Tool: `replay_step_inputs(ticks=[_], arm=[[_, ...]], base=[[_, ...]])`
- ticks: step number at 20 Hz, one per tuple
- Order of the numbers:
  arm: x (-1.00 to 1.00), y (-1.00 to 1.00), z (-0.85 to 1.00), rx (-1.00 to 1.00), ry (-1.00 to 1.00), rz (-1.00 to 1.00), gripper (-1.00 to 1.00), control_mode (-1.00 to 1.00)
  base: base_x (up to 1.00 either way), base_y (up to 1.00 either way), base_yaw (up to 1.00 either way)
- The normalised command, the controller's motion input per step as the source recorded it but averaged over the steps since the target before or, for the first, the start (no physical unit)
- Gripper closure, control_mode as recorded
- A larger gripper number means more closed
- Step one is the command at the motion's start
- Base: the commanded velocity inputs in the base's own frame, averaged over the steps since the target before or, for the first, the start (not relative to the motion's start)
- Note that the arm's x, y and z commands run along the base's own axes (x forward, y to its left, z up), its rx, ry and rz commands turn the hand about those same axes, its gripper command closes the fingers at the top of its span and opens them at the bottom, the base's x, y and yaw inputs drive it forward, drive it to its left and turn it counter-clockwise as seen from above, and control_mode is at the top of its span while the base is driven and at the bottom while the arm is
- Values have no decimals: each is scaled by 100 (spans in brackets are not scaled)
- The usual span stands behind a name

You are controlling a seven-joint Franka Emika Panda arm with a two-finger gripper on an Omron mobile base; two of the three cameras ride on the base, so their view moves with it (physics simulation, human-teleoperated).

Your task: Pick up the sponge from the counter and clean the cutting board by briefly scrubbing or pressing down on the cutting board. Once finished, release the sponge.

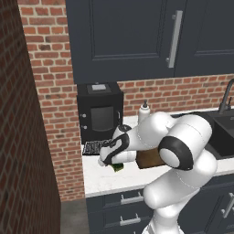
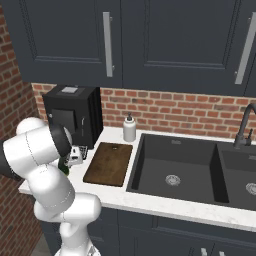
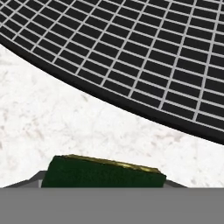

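Observation:
The sponge (image 1: 118, 167), dark green with a yellow-green edge, sits between the jaws of my gripper (image 1: 113, 163), just over the white counter (image 1: 105, 180) left of the cutting board (image 1: 148, 158). In the hand view the sponge (image 3: 103, 175) fills the spot where the fingertips rise, hiding them, with marbled counter (image 3: 65, 122) beyond it. From the right side, the gripper (image 2: 75, 158) hangs left of the brown cutting board (image 2: 109, 162), with a dark green bit of sponge (image 2: 63, 167) below it. The board lies flat, partly covered by my arm in the left base view.
A black mesh mat (image 3: 131, 52) lies just past the sponge, in front of a black appliance (image 1: 99, 112). A white soap bottle (image 2: 129, 129) stands behind the board. The dark sink (image 2: 175, 170) with its faucet (image 2: 245, 125) is to the right. A brick wall (image 1: 27, 137) closes the left side.

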Motion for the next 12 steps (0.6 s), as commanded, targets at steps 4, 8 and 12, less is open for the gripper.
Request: replay_step_inputs(ticks=[4,8,12], arm=[[0,0,0,0,0,0,-100,-100],[0,0,0,0,-1,0,-100,-100],[0,-10,20,0,0,0,-100,-100]], base=[[0,0,0],[0,0,0],[0,0,0]])
